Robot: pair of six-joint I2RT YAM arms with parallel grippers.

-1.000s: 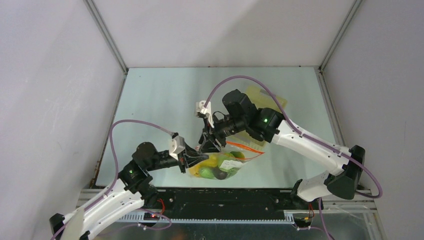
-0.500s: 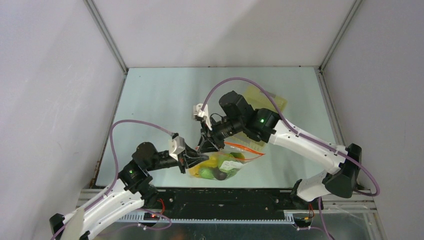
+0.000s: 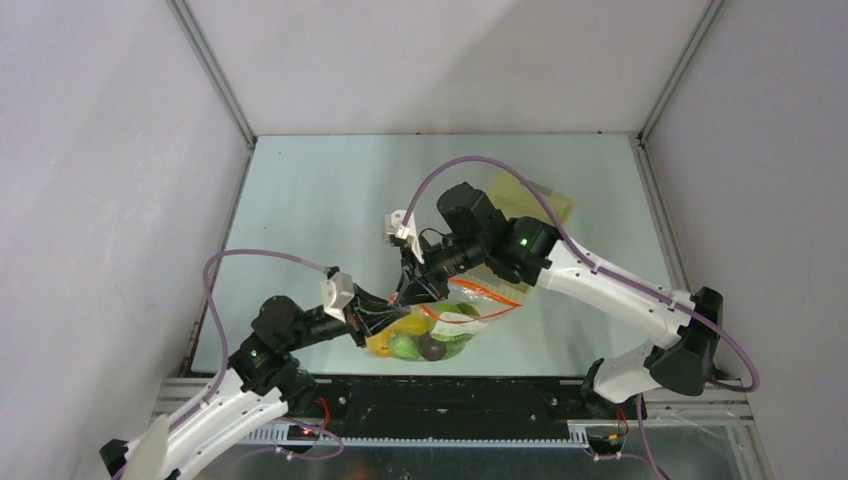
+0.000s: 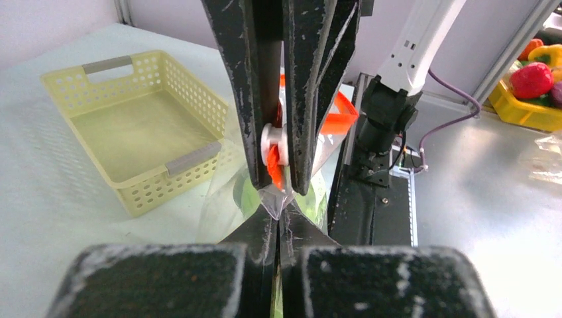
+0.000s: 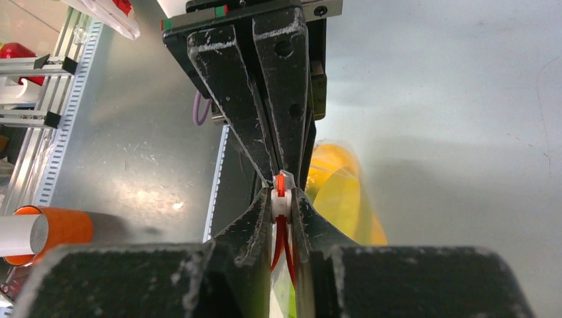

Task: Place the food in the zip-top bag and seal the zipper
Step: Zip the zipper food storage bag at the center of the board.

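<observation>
The clear zip-top bag [image 3: 446, 330] hangs between my two grippers near the table's front edge, with green, yellow and dark purple food [image 3: 422, 344] inside it. My left gripper [image 3: 384, 309] [image 4: 277, 218] is shut on the bag's clear corner just past the end of the zipper. My right gripper [image 3: 410, 291] [image 5: 281, 199] faces it tip to tip and is shut on the white slider [image 5: 281, 205] [image 4: 272, 146] of the red-orange zipper [image 3: 484, 294] [image 5: 281, 242]. Behind the slider the two zipper tracks spread apart. Yellow food [image 5: 337, 193] shows through the plastic.
The pale yellow lattice basket [image 3: 532, 199] [image 4: 130, 127] stands at the back right, partly under my right arm. Off the table, a yellow bin of toy food [image 4: 530, 86] sits beyond the right arm's base. An orange-and-white cylinder [image 5: 46, 232] lies past the front rail.
My right gripper has closed onto the zipper's slider. The left arm has drawn back to the left, pulling the bag's corner taut and shifting the bag slightly left.
</observation>
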